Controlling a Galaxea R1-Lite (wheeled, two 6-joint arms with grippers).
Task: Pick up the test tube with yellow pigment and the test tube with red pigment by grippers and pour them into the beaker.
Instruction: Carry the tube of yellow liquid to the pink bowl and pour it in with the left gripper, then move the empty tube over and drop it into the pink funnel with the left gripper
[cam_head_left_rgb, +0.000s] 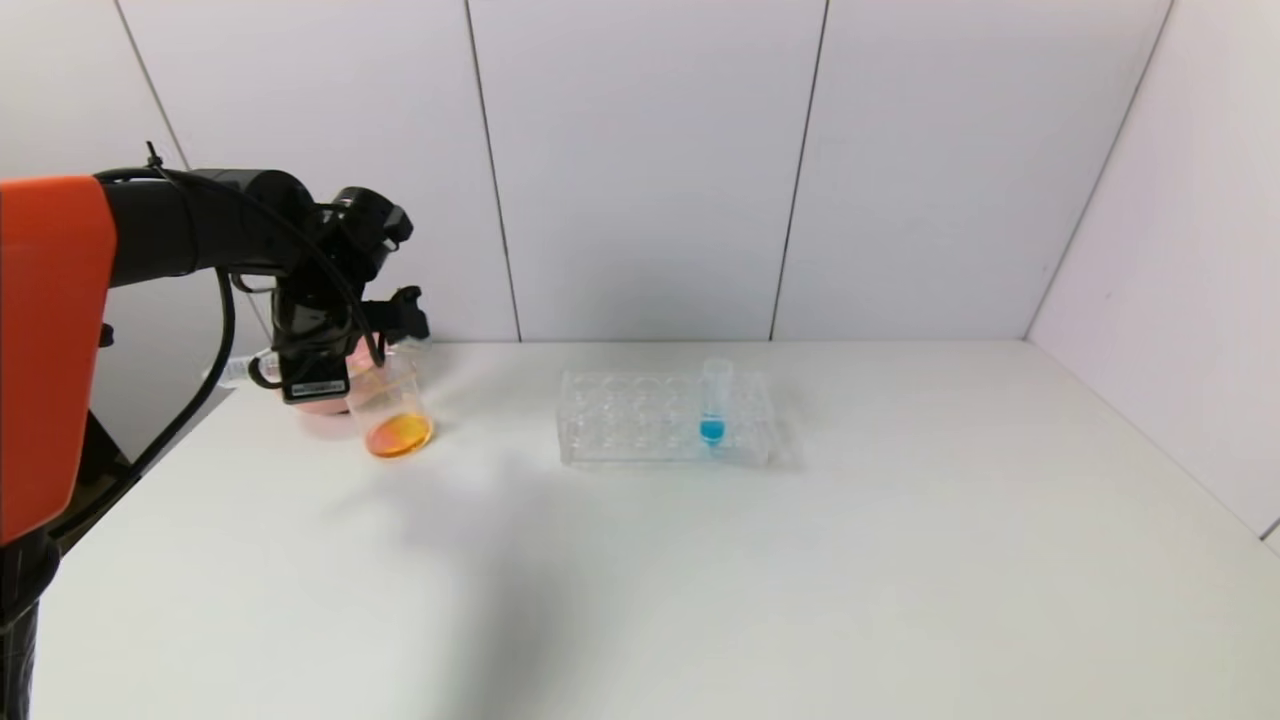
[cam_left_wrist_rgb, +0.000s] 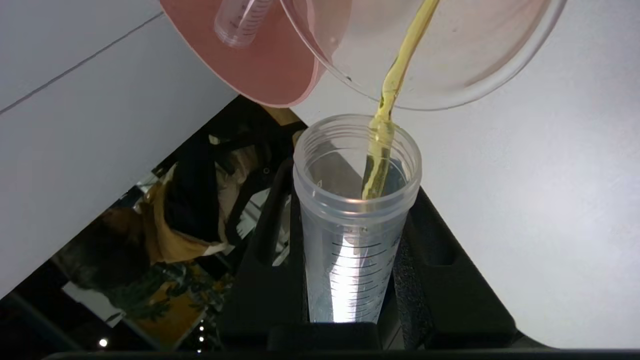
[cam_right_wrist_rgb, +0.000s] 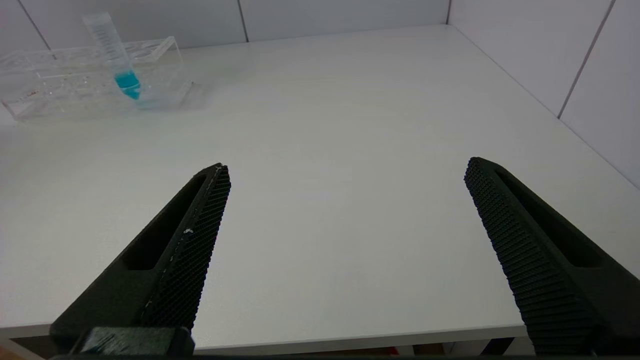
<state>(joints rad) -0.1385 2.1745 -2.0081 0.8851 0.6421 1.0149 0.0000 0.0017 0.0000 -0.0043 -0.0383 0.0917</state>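
My left gripper (cam_head_left_rgb: 400, 322) is shut on the test tube with yellow pigment (cam_left_wrist_rgb: 350, 250) and holds it tipped over the beaker (cam_head_left_rgb: 392, 410) at the table's far left. In the left wrist view a yellow stream (cam_left_wrist_rgb: 395, 80) runs from the tube's mouth into the beaker (cam_left_wrist_rgb: 475, 60). The beaker holds orange liquid at its bottom. No tube with red liquid shows. An empty clear tube (cam_left_wrist_rgb: 242, 20) lies in the pink bowl (cam_left_wrist_rgb: 260, 65). My right gripper (cam_right_wrist_rgb: 347, 167) is open and empty, low over the table's front edge, out of the head view.
A clear tube rack (cam_head_left_rgb: 640, 425) stands mid-table with one blue-liquid tube (cam_head_left_rgb: 714, 405) in it; both show in the right wrist view, rack (cam_right_wrist_rgb: 60, 85) and tube (cam_right_wrist_rgb: 117, 55). The pink bowl (cam_head_left_rgb: 320, 415) sits right behind the beaker. Walls close the back and right.
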